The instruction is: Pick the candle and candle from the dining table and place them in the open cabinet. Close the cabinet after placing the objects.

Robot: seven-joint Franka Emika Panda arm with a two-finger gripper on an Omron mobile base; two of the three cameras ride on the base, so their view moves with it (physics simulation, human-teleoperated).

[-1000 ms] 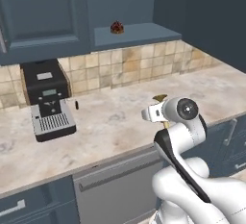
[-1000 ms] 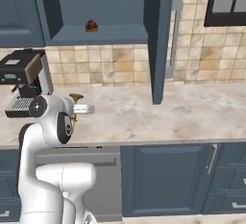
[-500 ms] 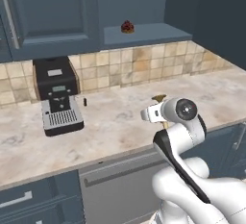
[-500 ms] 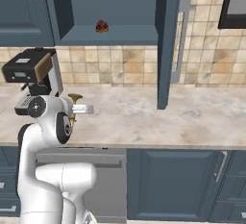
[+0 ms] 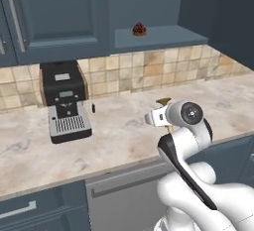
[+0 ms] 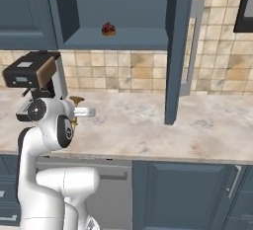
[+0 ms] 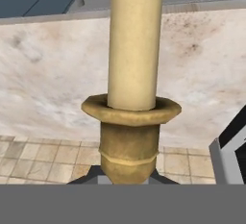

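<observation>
A: What differs from 0.5 s ago?

B: Both base views have slid sideways, so the camera moved, not the things. The coffee machine (image 5: 65, 99) sits further right in the left base view, and the open cabinet (image 6: 118, 12) more central in the right one.

A: And the room?

B: A beige marbled counter (image 5: 119, 131) under a tan tiled backsplash (image 6: 123, 71). On the cabinet shelf lies 1 small dark red lump (image 6: 108, 28). The cabinet door (image 6: 178, 46) stands open, its silver bar handle (image 6: 192, 51) vertical.

A: Where is the candle?

B: The candle (image 7: 133, 40) on its brass candlestick (image 7: 129, 136) is held above the counter, in front of the arm. The pincer (image 7: 126, 176) is clenched on the candlestick's stem.

A: Its axis?

B: In the hand view its long axis runs straight away from the pincer, cream end farthest.
</observation>
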